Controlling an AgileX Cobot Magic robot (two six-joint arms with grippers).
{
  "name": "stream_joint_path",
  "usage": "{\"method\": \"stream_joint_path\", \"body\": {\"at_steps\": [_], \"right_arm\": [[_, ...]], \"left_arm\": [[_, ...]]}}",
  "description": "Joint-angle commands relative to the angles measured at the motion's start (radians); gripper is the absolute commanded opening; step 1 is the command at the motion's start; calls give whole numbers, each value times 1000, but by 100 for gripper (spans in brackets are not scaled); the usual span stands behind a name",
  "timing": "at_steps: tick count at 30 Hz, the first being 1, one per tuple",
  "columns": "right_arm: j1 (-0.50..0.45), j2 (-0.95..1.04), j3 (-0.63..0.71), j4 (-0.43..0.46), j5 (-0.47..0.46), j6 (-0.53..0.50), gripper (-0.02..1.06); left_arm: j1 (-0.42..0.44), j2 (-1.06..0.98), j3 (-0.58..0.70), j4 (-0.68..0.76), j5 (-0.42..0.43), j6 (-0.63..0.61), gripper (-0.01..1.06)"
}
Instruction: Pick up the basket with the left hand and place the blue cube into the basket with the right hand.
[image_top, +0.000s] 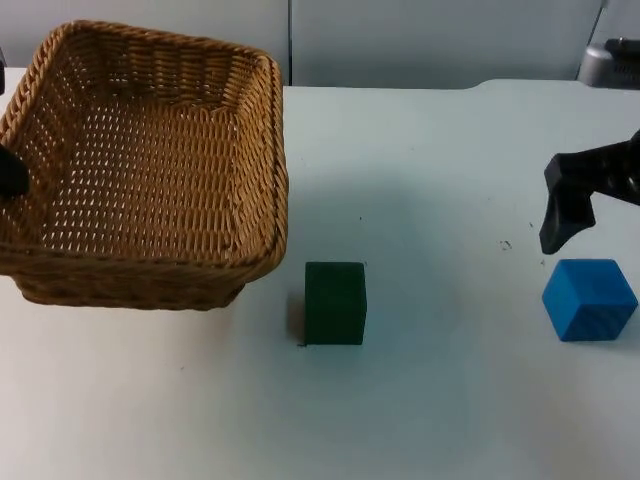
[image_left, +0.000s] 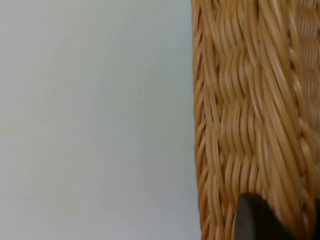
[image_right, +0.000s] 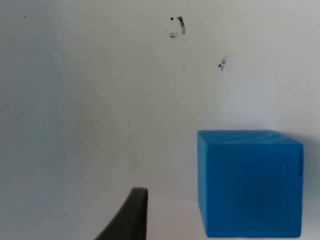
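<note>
Basket (image_top: 150, 170) rim clamped by left tool (image_top: 10, 172); right tool (image_top: 575, 215), grip unclear, beside blue cube (image_top: 590, 299).

I saw a white table top (image_top: 430, 160) running back to a grey partition wall (image_top: 440, 40), which had a vertical seam in it. A few small dark specks (image_right: 177, 26) marked the table's otherwise plain, evenly lit surface.

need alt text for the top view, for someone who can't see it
A woven basket sits at the table's left, with the left hand at its left rim. A dark green cube stands just right of the basket's front corner. At the far right, the right hand hovers just behind a blue cube, not touching it.
</note>
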Motion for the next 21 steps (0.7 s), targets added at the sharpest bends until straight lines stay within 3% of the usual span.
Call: {"method": "stream_joint_path", "body": {"at_steps": [1,13,17,21], "right_arm": [[8,38,-7,-14,-26,9,101],[8,173,-7,-4,-107,11,95],[8,188,-7,-4,-126,11,88],[8,188,-7,-8,-140,30,59]], "left_arm": [[1,-13,3,-32,11,5,0],[1,-13,3,-32,16,5,0],[1,-13,3,-32,18,5,0],[1,-13,3,-32,18,5,0]]}}
